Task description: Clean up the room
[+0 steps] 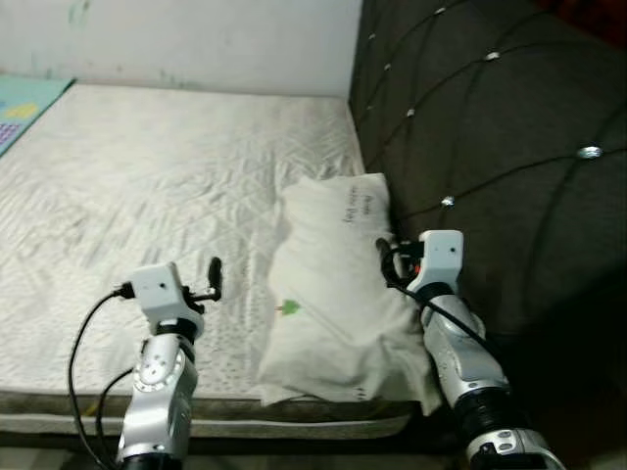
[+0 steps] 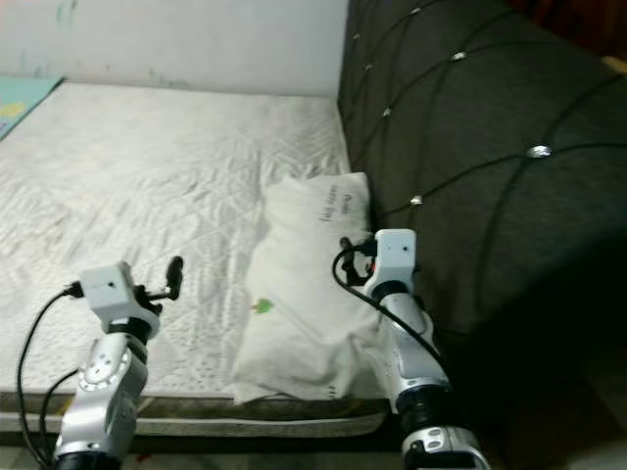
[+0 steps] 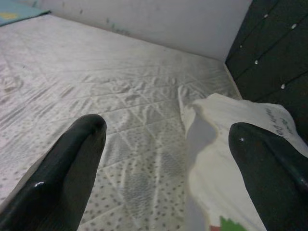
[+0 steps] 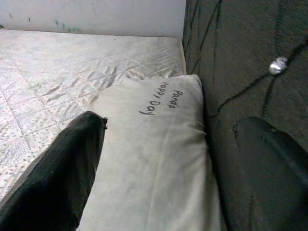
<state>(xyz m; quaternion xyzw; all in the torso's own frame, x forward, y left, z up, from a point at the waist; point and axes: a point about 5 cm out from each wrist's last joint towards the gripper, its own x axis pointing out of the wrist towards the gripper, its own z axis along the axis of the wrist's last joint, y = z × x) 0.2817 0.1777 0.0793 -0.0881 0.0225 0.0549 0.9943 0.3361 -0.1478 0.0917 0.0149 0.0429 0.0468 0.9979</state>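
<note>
A white pillow (image 1: 328, 294) with handwritten lettering and a small green mark lies on the bare quilted mattress (image 1: 147, 186), against the dark headboard (image 1: 509, 147). My left gripper (image 1: 210, 284) hovers over the mattress just left of the pillow. In the left wrist view it (image 3: 168, 130) stands open with nothing between its fingers (image 3: 72, 159), and the pillow (image 3: 226, 159) lies just ahead. My right gripper (image 1: 387, 253) is above the pillow's right side, close to the headboard. It (image 4: 178, 125) is open too, one finger over the pillow (image 4: 154, 144) and the other against the headboard.
The tufted headboard with shiny buttons runs along the right. A pale wall (image 1: 196, 39) closes the far side of the bed. A teal patterned mat (image 1: 24, 103) shows at the far left corner. The mattress's front edge (image 1: 225, 406) is near my arms.
</note>
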